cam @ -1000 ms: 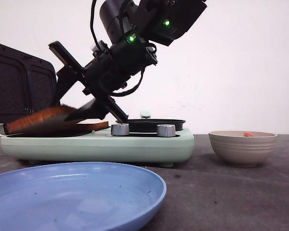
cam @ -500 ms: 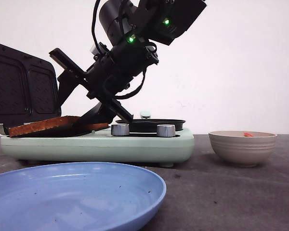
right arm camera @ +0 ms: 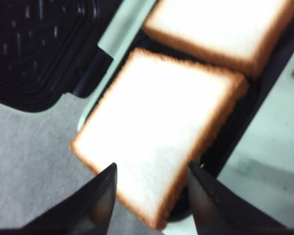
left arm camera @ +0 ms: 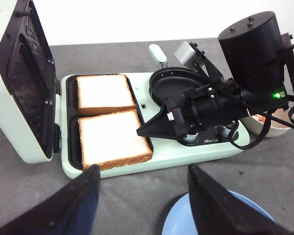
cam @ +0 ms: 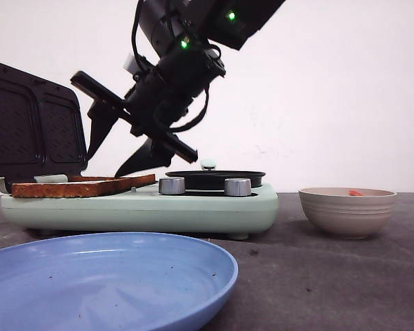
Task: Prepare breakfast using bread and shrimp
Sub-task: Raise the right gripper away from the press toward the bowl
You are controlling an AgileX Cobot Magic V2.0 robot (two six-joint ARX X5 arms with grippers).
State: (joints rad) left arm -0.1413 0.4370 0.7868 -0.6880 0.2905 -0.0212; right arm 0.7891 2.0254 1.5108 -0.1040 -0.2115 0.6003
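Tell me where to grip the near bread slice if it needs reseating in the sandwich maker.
Grip the near bread slice by its front corner, which overhangs the sandwich maker rim. Come from the front edge with the right gripper, jaws above and below the crust; the slice lies flat, so only that overhang gives purchase.

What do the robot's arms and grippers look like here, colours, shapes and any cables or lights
The right arm is matte black, with a fat cylindrical wrist housing, small green indicator lights and black cables looping beside it. Its right gripper has two flat, black, wedge-shaped fingers tapering to points. The left gripper shows only as two similar dark tapered fingers. No readable markings are visible.
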